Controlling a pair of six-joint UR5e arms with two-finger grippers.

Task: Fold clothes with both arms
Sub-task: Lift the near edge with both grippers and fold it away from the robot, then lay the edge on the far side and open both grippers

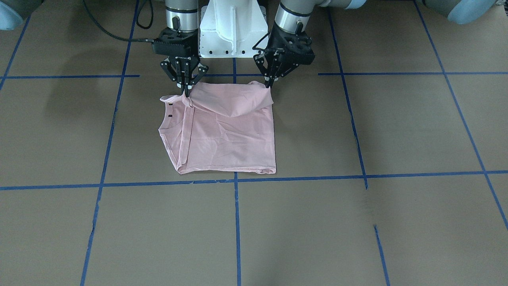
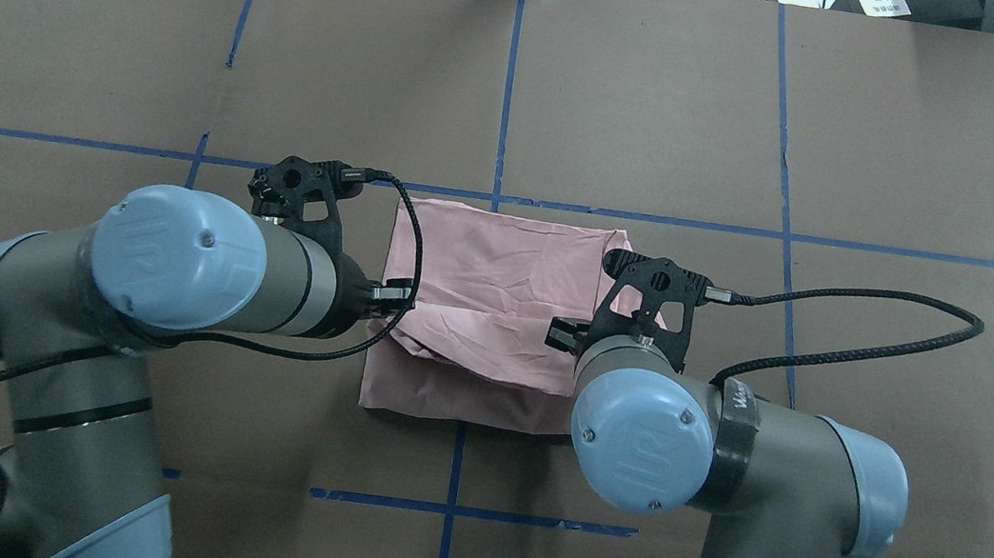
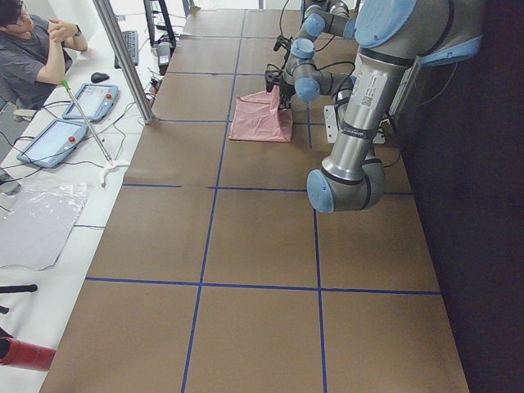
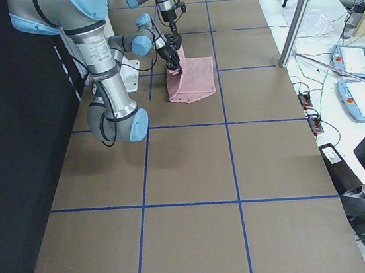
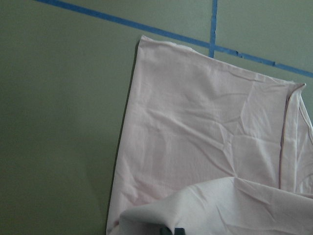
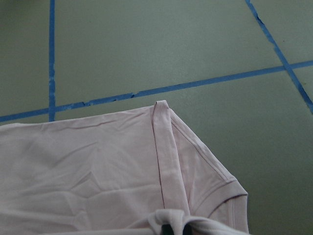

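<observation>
Two robot grippers hold the robot-side edge of a pale pink T-shirt (image 1: pixel 230 135) up off a brown desk (image 1: pixel 357 222) marked with blue tape lines (image 1: pixel 237 222). The left gripper (image 1: pixel 269 84) has its jaws closed on one raised corner. The right gripper (image 1: pixel 186 92) has its jaws pinched on the other, where the cloth bunches. Between them the raised edge sags in a loose fold over the rest of the shirt, which lies flat on the desk just in front of the white pedestal base (image 1: pixel 232 28). The collar (image 1: pixel 171 123) bearing small dark tags (image 1: pixel 170 116) lies on the robot's right side. A seated person (image 3: pixel 33 49) shows beside the desk.
</observation>
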